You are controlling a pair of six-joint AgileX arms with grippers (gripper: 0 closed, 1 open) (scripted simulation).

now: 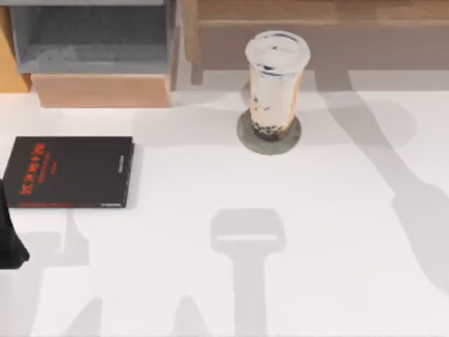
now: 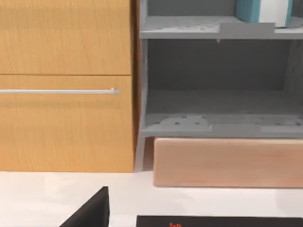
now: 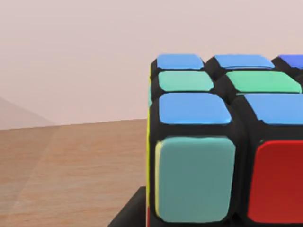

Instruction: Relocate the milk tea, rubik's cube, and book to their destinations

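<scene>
1. While the grey shelf unit (image 2: 218, 80) rises straight ahead of my left pincer (image 1: 10, 242), which sits parked at the table's left edge, I cannot tell how its fingers stand.
2. On that unit's upper board, above and ahead of my left pincer, stands a teal-and-white box.
3. Just in front of my left pincer lies the black book (image 1: 70, 170), flat on the white table (image 1: 316, 281); it is part of the job.
4. Well across the table from that pincer, the milk tea (image 1: 275, 81) stands upright on a round grey coaster (image 1: 269, 135), apparently delivered.
5. Right against my right pincer's camera is the rubik's cube (image 3: 222, 142), above a wooden surface (image 3: 71, 170); whether I grip it I cannot tell, so this and the black book look like the steps left.
</scene>
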